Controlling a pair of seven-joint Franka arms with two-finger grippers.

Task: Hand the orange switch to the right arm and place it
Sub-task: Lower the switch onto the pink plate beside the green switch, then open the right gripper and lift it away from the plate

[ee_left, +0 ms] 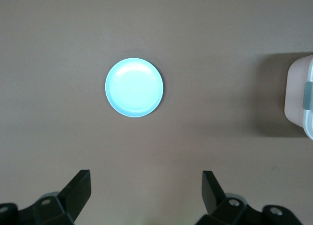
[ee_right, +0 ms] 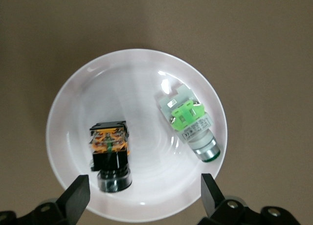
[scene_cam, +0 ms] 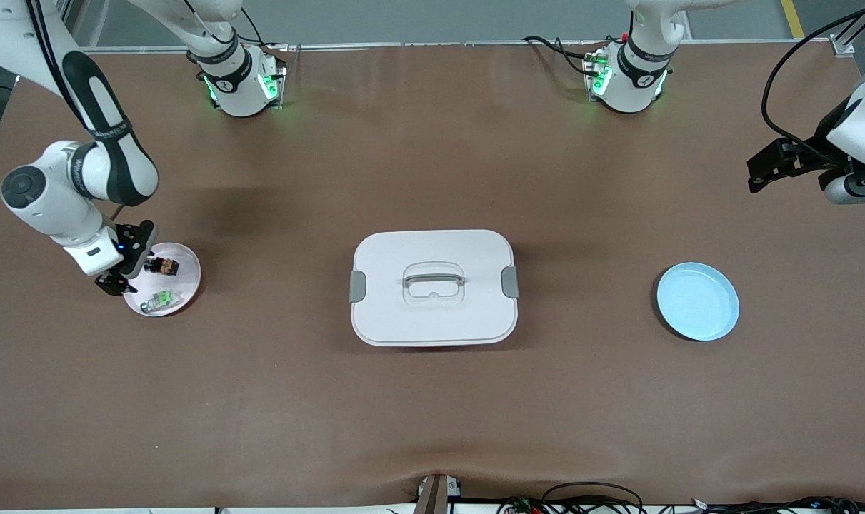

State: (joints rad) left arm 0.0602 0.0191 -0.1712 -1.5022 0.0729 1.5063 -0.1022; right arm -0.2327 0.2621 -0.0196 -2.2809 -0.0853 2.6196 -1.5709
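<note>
Both right pincer (ee_right: 142, 198) bases cut off; orange switch (ee_right: 110, 149) visible.

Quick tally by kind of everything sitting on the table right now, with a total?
Small round plates: 2, white plate and light blue plate
Switch components: 2, black orange switch and pale grey green-topped component, both on the white plate
White lidded rectangular container: 1
Total: 5

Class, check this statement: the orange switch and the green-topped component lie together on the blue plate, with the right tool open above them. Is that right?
Not quite. The orange switch and the green-topped component lie on the white plate, not the blue plate, which holds nothing. The right wrist view shows it. The right tool is indeed open above them.
</note>
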